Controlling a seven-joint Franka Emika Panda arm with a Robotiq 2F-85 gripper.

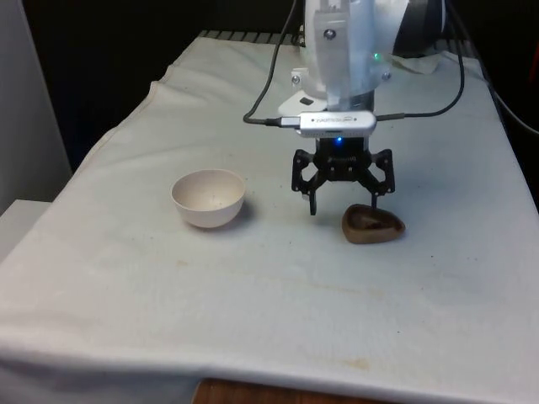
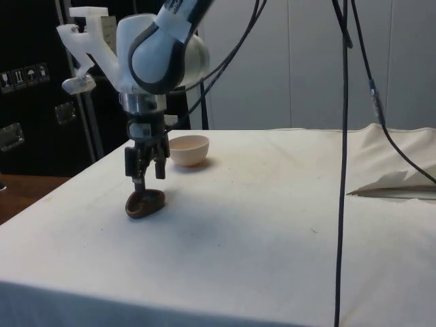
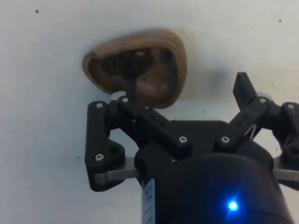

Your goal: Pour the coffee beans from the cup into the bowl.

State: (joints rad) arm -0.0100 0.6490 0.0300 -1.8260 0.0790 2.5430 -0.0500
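A low brown cup [image 1: 373, 225] with dark coffee beans inside stands on the white cloth. The wrist view shows the cup [image 3: 159, 74] and its beans [image 3: 124, 63] from above. My gripper [image 1: 345, 207] hangs open just over it. One finger [image 3: 131, 86] reaches down inside the cup near the beans, while the other finger [image 3: 244, 88] stays outside, on the bowl's side. The cup wall stands between them, untouched as far as I can see. A cream bowl [image 1: 208, 197] sits upright towards the front view's left, apart from the cup [image 2: 144, 203]. The gripper [image 2: 146, 178] and the bowl [image 2: 189, 150] also appear in the side view.
Black cables [image 2: 344, 136] hang from above over the table. A fold of cloth [image 2: 395, 185] lies at the table's far side in the side view. The table's front edge [image 1: 278, 370] is near the camera.
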